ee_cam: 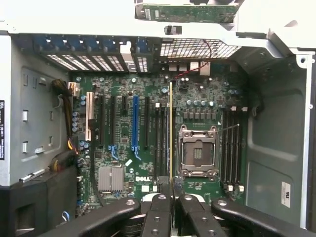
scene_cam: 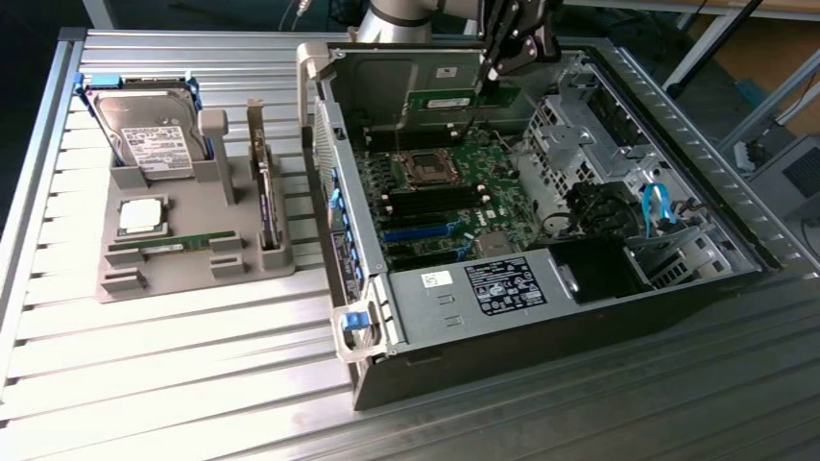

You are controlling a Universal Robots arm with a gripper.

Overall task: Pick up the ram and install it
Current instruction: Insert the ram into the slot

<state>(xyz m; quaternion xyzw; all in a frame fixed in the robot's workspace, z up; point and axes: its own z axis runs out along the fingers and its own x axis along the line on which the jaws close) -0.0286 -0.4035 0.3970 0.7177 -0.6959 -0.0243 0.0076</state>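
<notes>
Wrist view: ram (ee_cam: pixel 171 133) in tool (ee_cam: pixel 171 197), over motherboard (ee_cam: pixel 148 89) beside processor socket (ee_cam: pixel 198 150)

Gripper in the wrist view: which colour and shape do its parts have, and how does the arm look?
The gripper is black: two slim fingers on jointed link bars with round pivot holes. In the exterior view the arm is a silver-grey tube.

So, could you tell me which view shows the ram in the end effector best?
The exterior view: the ram shows its broad green face, held under the end effector above the open case. The wrist view gives it edge-on, a thin line between the fingers.
</notes>
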